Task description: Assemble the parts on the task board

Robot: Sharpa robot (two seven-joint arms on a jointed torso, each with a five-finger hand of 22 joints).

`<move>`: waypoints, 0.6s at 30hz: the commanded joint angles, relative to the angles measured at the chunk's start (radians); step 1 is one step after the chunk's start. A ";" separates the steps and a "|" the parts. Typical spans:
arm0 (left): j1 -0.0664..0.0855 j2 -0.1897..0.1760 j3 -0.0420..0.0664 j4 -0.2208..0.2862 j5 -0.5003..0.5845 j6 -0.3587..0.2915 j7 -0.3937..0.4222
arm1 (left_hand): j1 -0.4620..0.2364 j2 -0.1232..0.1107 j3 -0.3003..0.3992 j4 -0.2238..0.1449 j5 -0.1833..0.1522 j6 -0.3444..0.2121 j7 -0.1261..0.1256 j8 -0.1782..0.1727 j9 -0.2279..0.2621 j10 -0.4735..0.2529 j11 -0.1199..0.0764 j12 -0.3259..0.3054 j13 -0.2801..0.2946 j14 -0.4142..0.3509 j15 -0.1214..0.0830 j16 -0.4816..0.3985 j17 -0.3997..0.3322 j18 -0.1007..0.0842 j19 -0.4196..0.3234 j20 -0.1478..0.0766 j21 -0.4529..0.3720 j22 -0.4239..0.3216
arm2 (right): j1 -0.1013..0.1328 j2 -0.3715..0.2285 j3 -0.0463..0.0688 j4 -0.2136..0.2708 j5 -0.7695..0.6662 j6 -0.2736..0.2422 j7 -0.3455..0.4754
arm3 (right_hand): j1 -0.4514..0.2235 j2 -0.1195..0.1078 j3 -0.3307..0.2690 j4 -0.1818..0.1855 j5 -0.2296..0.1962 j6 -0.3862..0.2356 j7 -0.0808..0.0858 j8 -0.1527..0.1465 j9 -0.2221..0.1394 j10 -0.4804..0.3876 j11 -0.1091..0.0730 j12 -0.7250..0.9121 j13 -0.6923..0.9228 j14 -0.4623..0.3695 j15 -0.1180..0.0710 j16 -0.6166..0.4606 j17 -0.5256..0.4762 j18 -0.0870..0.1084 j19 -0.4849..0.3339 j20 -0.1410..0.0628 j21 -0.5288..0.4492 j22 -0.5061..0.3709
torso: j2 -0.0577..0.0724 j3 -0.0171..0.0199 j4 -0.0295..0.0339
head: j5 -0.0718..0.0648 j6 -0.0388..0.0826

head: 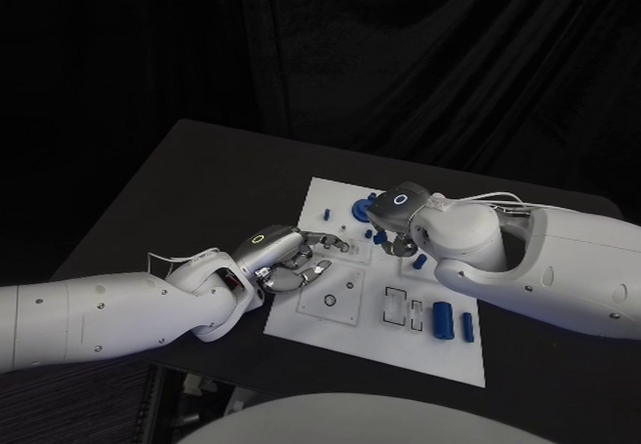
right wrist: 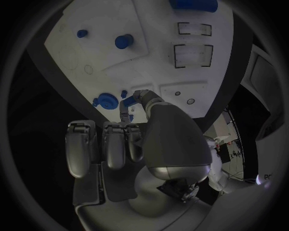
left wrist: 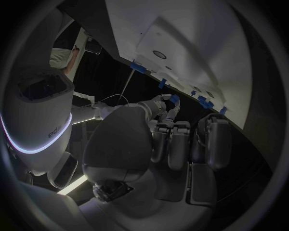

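Note:
The white task board (head: 348,335) lies mid-table. My left hand (head: 299,255) hovers over its left edge. In the left wrist view a small blue part (left wrist: 175,99) sits pinched at the tips of my right hand's thumb and a finger, and my left hand is empty. My right hand (head: 394,217) is over the board's far side beside a blue gear (head: 362,209). In the right wrist view its thumb and a finger close round a small blue part (right wrist: 130,117) next to the gear (right wrist: 107,101).
A small blue peg (head: 327,214) stands near the board's far left corner. Blue pieces (head: 421,262) lie under my right forearm, and two long blue bars (head: 445,317) lie at the board's near right. Square outlines (head: 330,299) mark the board's middle. The black table (head: 195,188) extends to the left.

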 commanded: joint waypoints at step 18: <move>0.002 0.038 0.001 -0.027 0.005 0.000 0.007 | -0.009 0.002 -0.003 0.001 0.005 0.010 0.002 0.006 0.000 0.108 0.002 0.003 0.263 0.107 -0.001 0.003 0.263 0.003 -0.003 -0.004 -0.001 0.184 | 0.012 0.099 -0.003 -0.046 -0.104 0.269 0.013 | -0.020 -0.004 0.017 -0.012 -0.019 0.049 -0.051 -0.015 0.166 0.104 -0.007 0.003 0.263 0.105 -0.011 0.003 0.263 -0.016 0.105 -0.011 0.011 0.263 | 0.000 -0.0147 0.0345 | 0.027 0.000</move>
